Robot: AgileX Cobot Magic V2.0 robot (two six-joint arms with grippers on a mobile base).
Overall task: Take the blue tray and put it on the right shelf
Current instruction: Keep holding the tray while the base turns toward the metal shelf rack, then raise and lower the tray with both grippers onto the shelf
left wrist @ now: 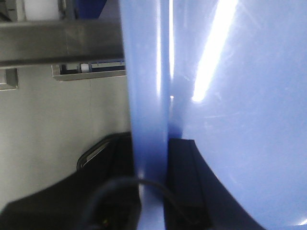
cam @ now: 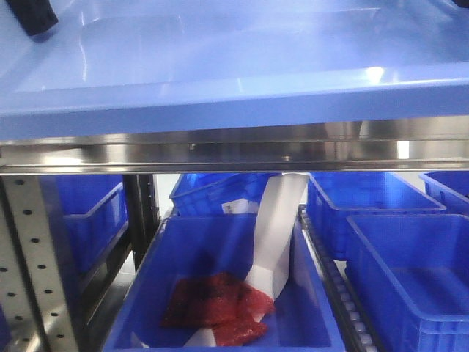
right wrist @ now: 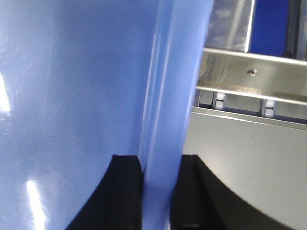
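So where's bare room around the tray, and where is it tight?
Bare grey surface lies outside the blue tray by the left gripper and by the right gripper. Below the right shelf, the right-hand bin looks empty. Crowded: the centre bin holds a red bag and white strip; both rim edges are gripped.

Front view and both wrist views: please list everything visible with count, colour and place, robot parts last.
blue tray: one, light blue, top of front view, above the shelf rail.
right shelf: one, stainless steel, rail across mid-frame.
storage bins: at least five, darker blue, lower level.
red bag: one, red, inside the front centre bin.
white strip: one, white, leaning in that bin.
upright: one, grey perforated, lower left.
left gripper: one, black, closed on the tray rim.
right gripper: one, black, closed on the tray rim.
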